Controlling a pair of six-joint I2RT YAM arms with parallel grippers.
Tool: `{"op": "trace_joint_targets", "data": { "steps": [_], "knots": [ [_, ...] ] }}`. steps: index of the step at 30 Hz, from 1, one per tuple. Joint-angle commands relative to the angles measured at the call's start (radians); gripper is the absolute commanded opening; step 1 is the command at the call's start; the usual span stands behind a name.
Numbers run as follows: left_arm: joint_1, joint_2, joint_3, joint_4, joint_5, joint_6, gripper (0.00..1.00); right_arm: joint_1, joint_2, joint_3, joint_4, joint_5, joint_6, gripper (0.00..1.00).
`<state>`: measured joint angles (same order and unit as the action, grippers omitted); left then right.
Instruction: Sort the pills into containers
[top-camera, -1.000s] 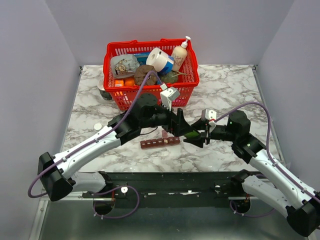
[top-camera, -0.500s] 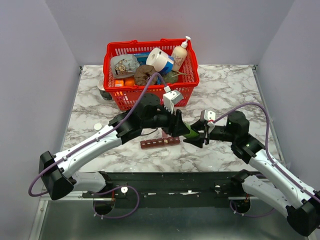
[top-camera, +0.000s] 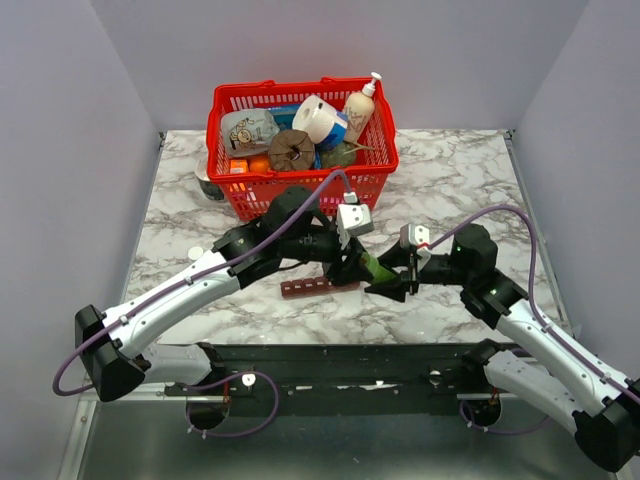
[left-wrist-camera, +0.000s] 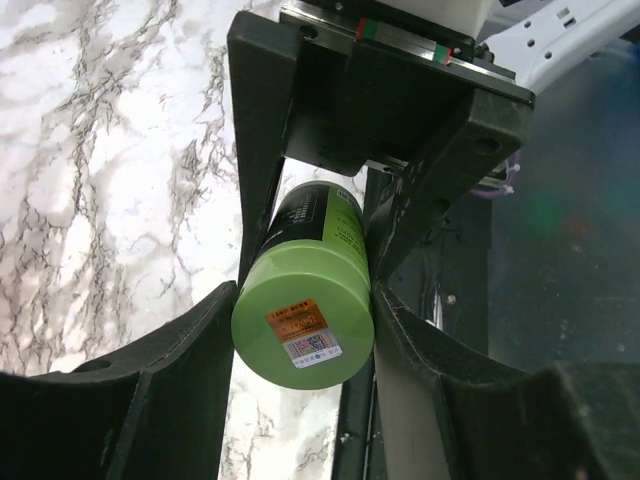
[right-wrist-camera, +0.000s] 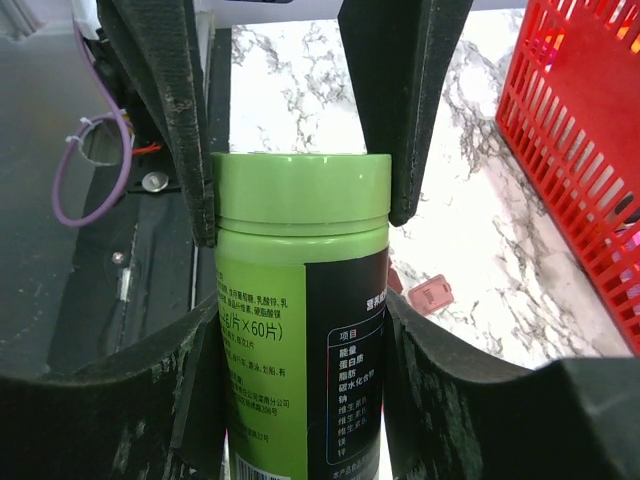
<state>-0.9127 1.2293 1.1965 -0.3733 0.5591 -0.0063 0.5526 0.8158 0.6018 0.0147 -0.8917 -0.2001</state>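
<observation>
Now I think I am opening the green bottle (top-camera: 377, 268): my left claw (top-camera: 352, 263) and right claw (top-camera: 395, 281) both squeeze it above the tabletop (top-camera: 450, 190). Next, one claw must twist the cap off. The red pill organizer (top-camera: 305, 287) lies just beside them. The basket (top-camera: 300, 195) sits close behind and the front edge is near, so I would move right.

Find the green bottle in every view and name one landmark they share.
Top external: green bottle just right of and below picture centre.
Left wrist: green bottle at centre, cap end toward the camera.
Right wrist: green bottle at lower centre, cap upward.
Shared landmark: the marble table, seen in all three.
</observation>
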Motion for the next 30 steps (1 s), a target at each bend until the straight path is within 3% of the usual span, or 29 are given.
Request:
{"op": "trace_joint_targets", "data": {
  "steps": [1, 10, 14, 17, 20, 21, 23, 24, 27, 30],
  "knots": [
    [-0.017, 0.006, 0.009, -0.078, 0.053, 0.184, 0.04, -0.005, 0.003, -0.022, 0.074, -0.038, 0.114, 0.0],
    [-0.028, 0.012, 0.063, -0.329, 0.125, 0.785, 0.06, -0.003, 0.014, -0.065, 0.197, -0.213, 0.291, 0.01],
    [-0.028, 0.006, 0.057, -0.375, 0.153, 0.94, 0.06, -0.005, 0.022, -0.069, 0.22, -0.234, 0.333, 0.01],
    [-0.029, 0.013, 0.066, -0.362, 0.136, 0.942, 0.06, -0.005, 0.023, -0.077, 0.235, -0.234, 0.352, 0.01],
    [-0.028, 0.015, 0.071, -0.285, 0.142, 0.876, 0.25, -0.005, 0.017, -0.082, 0.24, -0.225, 0.349, 0.01],
    [-0.028, 0.0, 0.064, -0.251, 0.137, 0.809, 0.48, -0.005, 0.016, -0.083, 0.24, -0.224, 0.347, 0.01],
    [-0.026, -0.03, 0.014, -0.122, 0.137, 0.731, 0.65, -0.003, 0.011, -0.086, 0.235, -0.217, 0.338, 0.01],
    [-0.026, -0.071, -0.01, -0.064, 0.137, 0.653, 0.79, -0.005, 0.008, -0.086, 0.234, -0.214, 0.332, 0.0],
    [-0.022, -0.151, -0.116, 0.143, 0.131, 0.534, 0.95, -0.003, 0.002, -0.088, 0.222, -0.205, 0.309, 0.01],
    [0.0, -0.197, -0.164, 0.253, 0.121, 0.363, 0.99, -0.005, -0.006, -0.085, 0.211, -0.197, 0.286, 0.01]
  ]
}}
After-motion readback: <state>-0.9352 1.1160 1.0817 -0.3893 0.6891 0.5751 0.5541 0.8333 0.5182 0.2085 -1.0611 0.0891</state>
